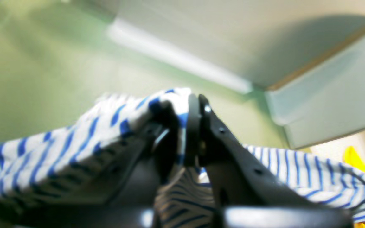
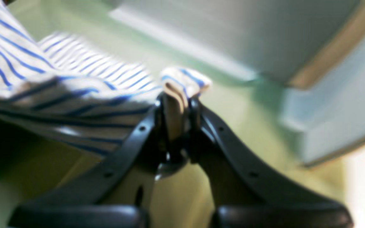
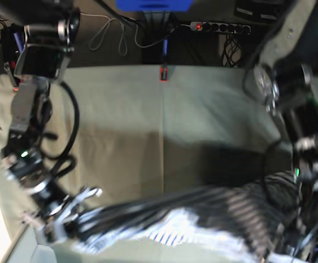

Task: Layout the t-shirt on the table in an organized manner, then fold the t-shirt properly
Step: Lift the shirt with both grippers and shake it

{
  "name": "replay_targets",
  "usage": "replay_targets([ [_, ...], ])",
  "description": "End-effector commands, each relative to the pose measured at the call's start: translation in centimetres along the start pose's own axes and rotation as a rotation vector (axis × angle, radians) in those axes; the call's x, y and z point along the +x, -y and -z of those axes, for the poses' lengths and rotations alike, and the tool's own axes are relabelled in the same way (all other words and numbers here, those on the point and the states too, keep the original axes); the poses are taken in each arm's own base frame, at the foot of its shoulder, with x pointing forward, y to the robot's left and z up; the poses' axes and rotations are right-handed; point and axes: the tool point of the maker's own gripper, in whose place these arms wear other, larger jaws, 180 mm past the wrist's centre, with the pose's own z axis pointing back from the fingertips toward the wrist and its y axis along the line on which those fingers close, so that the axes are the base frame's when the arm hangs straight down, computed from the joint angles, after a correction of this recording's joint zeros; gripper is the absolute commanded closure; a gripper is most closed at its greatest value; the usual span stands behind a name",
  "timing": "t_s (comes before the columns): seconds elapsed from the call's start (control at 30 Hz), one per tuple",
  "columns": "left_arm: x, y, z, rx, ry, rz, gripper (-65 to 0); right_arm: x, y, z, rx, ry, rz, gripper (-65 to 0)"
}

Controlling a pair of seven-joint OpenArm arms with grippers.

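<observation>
Both grippers, left (image 1: 195, 104) and right (image 2: 177, 101), clench the t-shirt (image 3: 202, 219), stretched between them above the table (image 3: 148, 120)

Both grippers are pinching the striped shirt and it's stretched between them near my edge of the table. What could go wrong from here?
1. The right gripper pinches only a small bunched edge of the t-shirt; more tension could pull it free.
2. The left gripper grips crumpled folds, so the cloth may not spread flat.
3. The shirt hangs near the table edge and might slide off.
</observation>
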Motion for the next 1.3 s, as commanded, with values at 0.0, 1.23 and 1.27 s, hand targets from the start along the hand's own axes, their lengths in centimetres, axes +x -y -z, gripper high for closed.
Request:
replay_targets([
  [0.0, 4.6, 3.0, 0.6, -0.071, 0.089, 0.032, -0.2, 4.0, 2.0, -0.4, -0.043, 0.105, -0.019, 0.0],
  [1.23, 9.0, 12.9, 7.1, -0.247, 0.07, -0.042, -0.6, -0.3, -20.0, -5.5, 0.425, 0.027, 0.286, 0.0],
  [1.27, 8.8, 11.6, 7.0, -0.225, 0.066, -0.041, -0.6, -0.9, -22.2, -5.4, 0.484, 0.002, 0.295, 0.0],
])
